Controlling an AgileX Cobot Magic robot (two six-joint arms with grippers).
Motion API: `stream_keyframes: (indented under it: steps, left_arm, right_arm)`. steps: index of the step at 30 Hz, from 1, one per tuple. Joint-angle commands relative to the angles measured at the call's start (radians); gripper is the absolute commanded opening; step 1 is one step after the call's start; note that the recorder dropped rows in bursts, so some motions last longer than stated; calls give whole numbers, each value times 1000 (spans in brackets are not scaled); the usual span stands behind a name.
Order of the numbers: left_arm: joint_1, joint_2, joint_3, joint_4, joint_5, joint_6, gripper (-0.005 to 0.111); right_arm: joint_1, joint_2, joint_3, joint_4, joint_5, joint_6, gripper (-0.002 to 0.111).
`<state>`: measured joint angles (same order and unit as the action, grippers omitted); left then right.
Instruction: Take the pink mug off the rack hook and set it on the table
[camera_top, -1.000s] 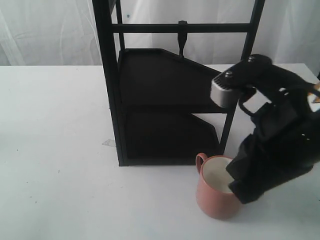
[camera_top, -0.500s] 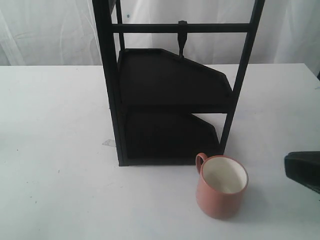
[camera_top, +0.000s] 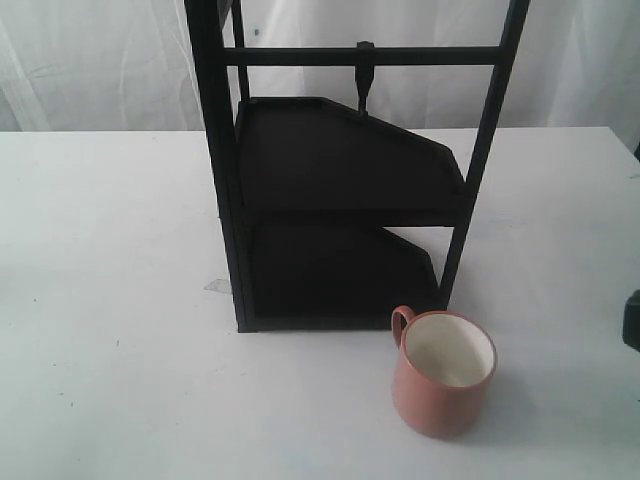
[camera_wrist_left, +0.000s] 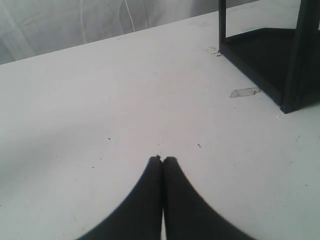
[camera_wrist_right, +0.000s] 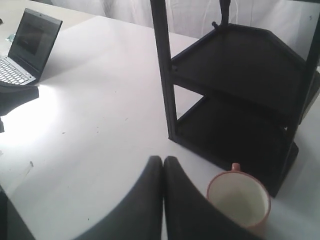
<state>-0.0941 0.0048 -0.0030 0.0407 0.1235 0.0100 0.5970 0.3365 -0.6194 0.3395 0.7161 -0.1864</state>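
The pink mug stands upright on the white table, just in front of the black rack, handle toward the rack. Nothing hangs on the rack hook under the crossbar. In the right wrist view the pink mug sits beside my right gripper, which is shut with nothing in it and apart from the mug. My left gripper is shut over bare table, away from the rack's base. Only a dark sliver of the right arm shows in the exterior view.
An open laptop sits at the far side of the table in the right wrist view. A bit of clear tape lies on the table beside the rack's corner post. White curtains hang behind.
My right arm has let go of the mug and drawn back to the right, almost out of the exterior view. The mug stays standing on the table.
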Motion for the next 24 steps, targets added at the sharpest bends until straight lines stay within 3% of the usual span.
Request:
stream_keyframes:
  steps: [1,7,13,24]
  left_arm:
    - [2,-5,3,-2,3,-10,0]
    - [2,-5,3,-2,3,-10,0]
    - [2,-5,3,-2,3,-10,0]
    - [2,-5,3,-2,3,-10,0]
  right_arm:
    - [-1,-47,60,-11,-131,-39,0]
    - [-24,-187,314,11,-436,-45,0]
    - [-66,-336,603,99,-536,-41,0]
    - [-114,-336,619,113,-534,-183,0]
